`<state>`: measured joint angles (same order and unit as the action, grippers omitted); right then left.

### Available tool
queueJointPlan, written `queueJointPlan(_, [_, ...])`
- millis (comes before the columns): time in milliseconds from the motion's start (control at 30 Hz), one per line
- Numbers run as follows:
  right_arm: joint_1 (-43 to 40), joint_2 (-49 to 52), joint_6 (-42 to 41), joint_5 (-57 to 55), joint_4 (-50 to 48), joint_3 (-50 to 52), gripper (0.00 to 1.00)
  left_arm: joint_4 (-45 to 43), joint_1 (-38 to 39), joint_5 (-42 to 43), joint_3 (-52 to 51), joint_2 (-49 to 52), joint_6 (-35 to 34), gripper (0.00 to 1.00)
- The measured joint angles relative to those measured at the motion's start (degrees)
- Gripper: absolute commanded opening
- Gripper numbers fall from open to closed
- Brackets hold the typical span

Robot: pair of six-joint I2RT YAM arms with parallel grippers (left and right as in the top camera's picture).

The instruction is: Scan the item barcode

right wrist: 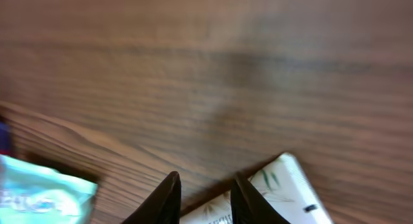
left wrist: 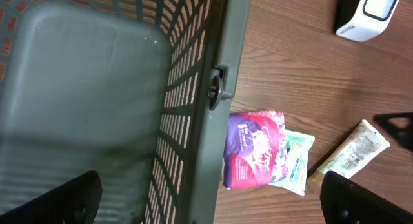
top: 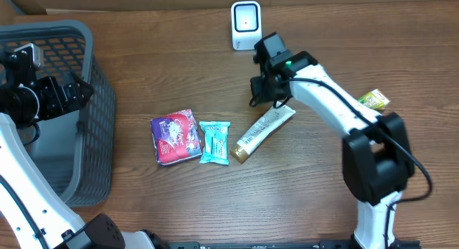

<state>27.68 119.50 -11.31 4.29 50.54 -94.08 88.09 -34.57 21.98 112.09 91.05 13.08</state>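
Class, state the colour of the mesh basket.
Grey; the basket shows best in the overhead view.

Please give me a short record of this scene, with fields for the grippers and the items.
scanner: white, upright, far side of table
tube: flat on table, right of the packets
right gripper: jaws narrow, at tube's flat end; grip unclear
left gripper: open, over basket
packets: purple packet and teal packet, side by side
yellow-green pack: beside right arm
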Motion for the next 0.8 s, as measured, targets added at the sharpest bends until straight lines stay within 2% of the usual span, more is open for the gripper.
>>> queueJointPlan(367, [0.1, 2.5, 0.6, 1.2, 14.6, 0.3, 0.39, 0.0, 0.0, 0.0, 0.0, 0.0, 0.0, 0.99])
queueJointPlan(633, [-0.3, 2.5, 0.6, -0.1, 22.5, 0.3, 0.40, 0.0, 0.0, 0.0, 0.0, 0.0, 0.0, 1.00])
queueJointPlan(800, [-0.2, 2.5, 0.6, 2.2, 23.0, 0.5, 0.40, 0.0, 0.0, 0.0, 0.0, 0.0, 0.0, 1.00])
